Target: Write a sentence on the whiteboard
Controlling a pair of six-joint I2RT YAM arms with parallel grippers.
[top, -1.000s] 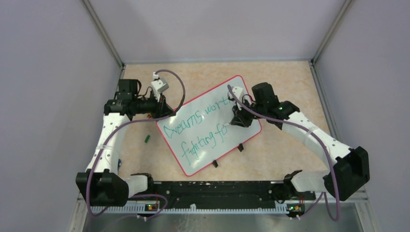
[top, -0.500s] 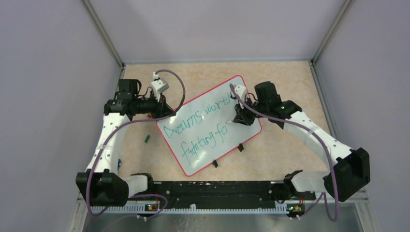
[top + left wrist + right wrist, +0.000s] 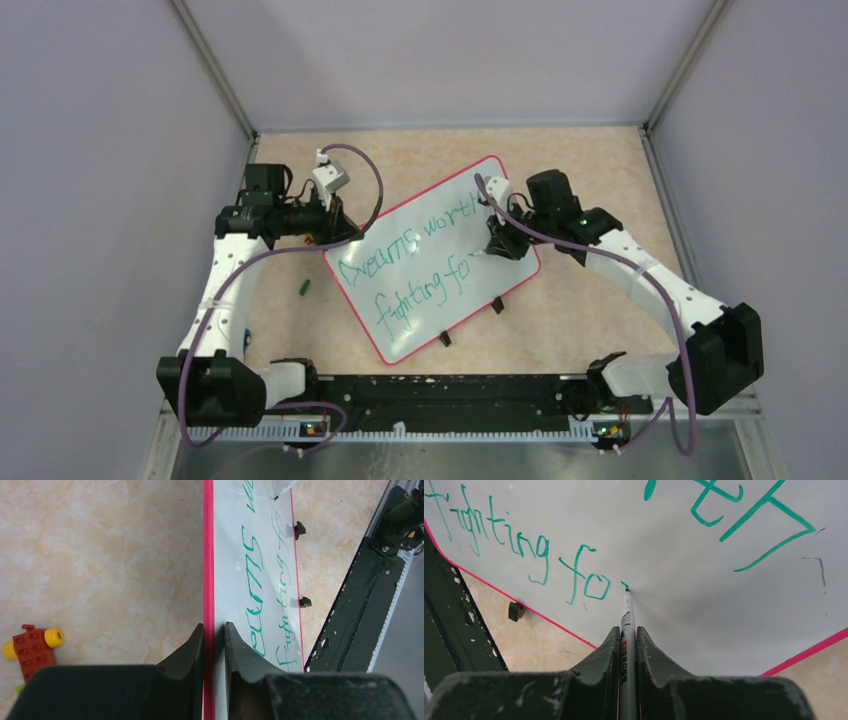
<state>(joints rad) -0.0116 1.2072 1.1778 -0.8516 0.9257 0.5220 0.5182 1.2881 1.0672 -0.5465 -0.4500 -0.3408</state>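
The whiteboard (image 3: 455, 200) lies mid-table and looks light, stiff and slippery. The left gripper (image 3: 214, 630) pinches its far-left rim, a sound hold. The right gripper (image 3: 627, 632) clamps the marker (image 3: 626, 610), its tip touching the board after "fo" in the sentence (image 3: 385, 250)

Lavender walls (image 3: 450, 60), beige marbled tabletop (image 3: 600, 165)

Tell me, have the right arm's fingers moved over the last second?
Yes, slightly: the right fingers, gripping the marker, shifted rightward toward the whiteboard's red right edge.

Marker (image 3: 626, 622) in R jaws slid on past "fo".
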